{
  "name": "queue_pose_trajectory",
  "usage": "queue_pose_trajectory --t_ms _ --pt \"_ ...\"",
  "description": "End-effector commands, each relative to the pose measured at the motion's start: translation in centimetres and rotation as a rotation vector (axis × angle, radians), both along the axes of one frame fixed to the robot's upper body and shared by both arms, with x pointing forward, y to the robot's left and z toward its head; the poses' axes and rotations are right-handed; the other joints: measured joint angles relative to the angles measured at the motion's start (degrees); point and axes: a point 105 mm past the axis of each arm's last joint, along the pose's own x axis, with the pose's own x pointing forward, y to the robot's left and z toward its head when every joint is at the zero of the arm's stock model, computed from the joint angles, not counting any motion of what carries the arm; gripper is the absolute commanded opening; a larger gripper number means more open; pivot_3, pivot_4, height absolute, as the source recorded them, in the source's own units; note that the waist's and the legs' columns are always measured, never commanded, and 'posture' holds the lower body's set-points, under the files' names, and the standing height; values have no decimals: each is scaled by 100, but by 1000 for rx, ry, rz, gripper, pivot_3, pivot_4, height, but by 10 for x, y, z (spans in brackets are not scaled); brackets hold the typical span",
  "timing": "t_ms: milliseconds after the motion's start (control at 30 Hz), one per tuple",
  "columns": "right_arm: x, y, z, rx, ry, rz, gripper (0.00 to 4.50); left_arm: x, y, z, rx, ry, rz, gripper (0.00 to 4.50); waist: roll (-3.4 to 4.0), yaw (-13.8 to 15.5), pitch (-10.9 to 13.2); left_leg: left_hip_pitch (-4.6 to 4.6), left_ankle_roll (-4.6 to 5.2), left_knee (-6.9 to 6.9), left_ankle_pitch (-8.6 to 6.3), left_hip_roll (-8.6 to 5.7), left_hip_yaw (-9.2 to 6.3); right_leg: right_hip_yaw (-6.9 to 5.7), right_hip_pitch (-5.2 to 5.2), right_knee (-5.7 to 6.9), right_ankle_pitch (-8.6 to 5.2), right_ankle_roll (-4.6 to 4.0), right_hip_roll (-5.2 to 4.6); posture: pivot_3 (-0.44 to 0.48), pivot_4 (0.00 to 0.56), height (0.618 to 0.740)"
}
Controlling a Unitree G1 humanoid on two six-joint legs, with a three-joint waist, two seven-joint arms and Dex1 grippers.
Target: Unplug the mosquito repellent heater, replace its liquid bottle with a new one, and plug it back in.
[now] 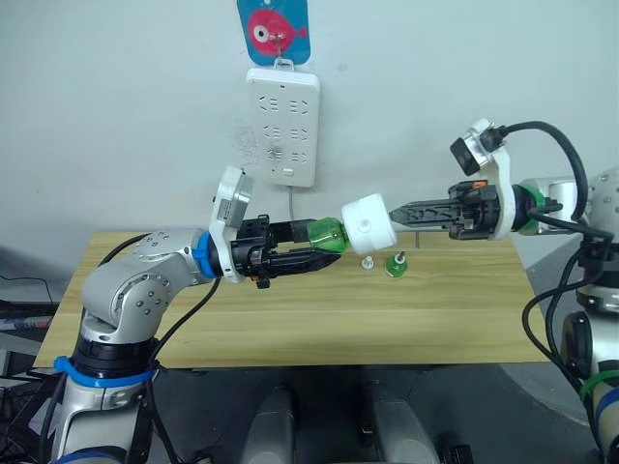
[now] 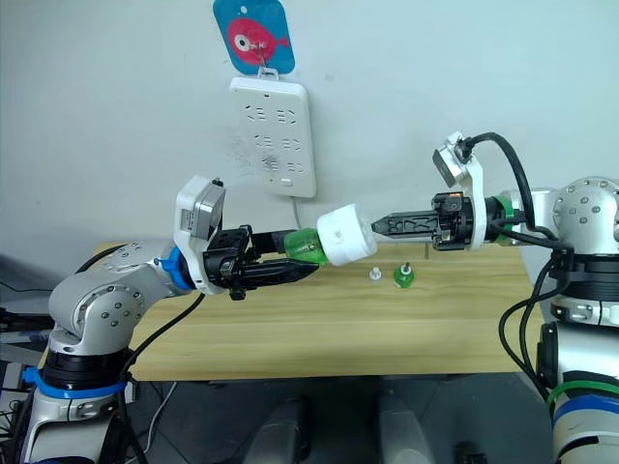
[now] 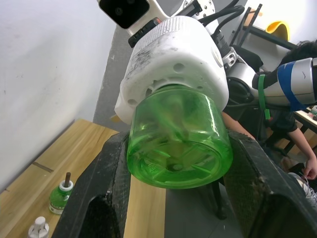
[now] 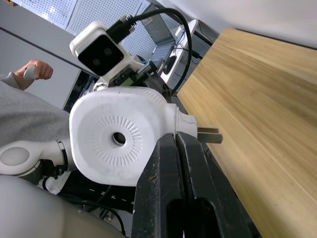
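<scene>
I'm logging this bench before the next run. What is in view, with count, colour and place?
mosquito repellent heater: 1, white, in the air between the pincers
liquid bottle: 1, green, in the heater's base
spare bottle: 1, green, on the table
cap: 1, white, beside the spare bottle
power strip: 1, white, on the wall
fish hanger: 1, blue and pink, above the strip
table: 1, light wood
left pincer: black, shut on the liquid bottle
right pincer: black, shut on nothing
</scene>
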Motion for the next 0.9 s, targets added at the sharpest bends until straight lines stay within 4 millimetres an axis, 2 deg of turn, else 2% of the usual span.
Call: queue_pose_trajectory --t_ms 33,200,333,500,733,900 --pt "-13 13 6 12 -53 90 47 -2 -2 1 13 -22 5 2256 0 0 0 0 0 0 0 0 0 0 0 0 0 0 0 -45 225 740" --pt "-12 18 5 8 -68 88 47 -2 -4 1 9 -24 5 2256 0 -1 0 0 0 0 0 0 0 0 0 0 0 0 0 -46 219 740" --pt "-6 15 1 -9 -69 56 47 -1 -3 3 7 -28 7 2256 0 2 0 0 0 0 0 -1 0 0 0 0 0 0 -1 -44 220 740" --pt "17 6 -14 -47 -83 -49 47 -2 -4 4 6 -29 2 2256 0 0 0 0 0 0 0 0 0 0 0 0 0 0 0 -46 223 740" --pt "53 5 -23 -13 -84 -188 47 -2 -5 5 6 -28 -2 2256 0 -3 0 0 0 0 0 0 1 1 0 1 0 -1 0 -46 225 740" --pt "45 16 -21 23 -68 -120 47 -2 -4 5 8 -25 -2 2256 0 -2 0 0 -1 -1 0 0 -1 0 -1 1 1 -1 -1 -47 235 740"
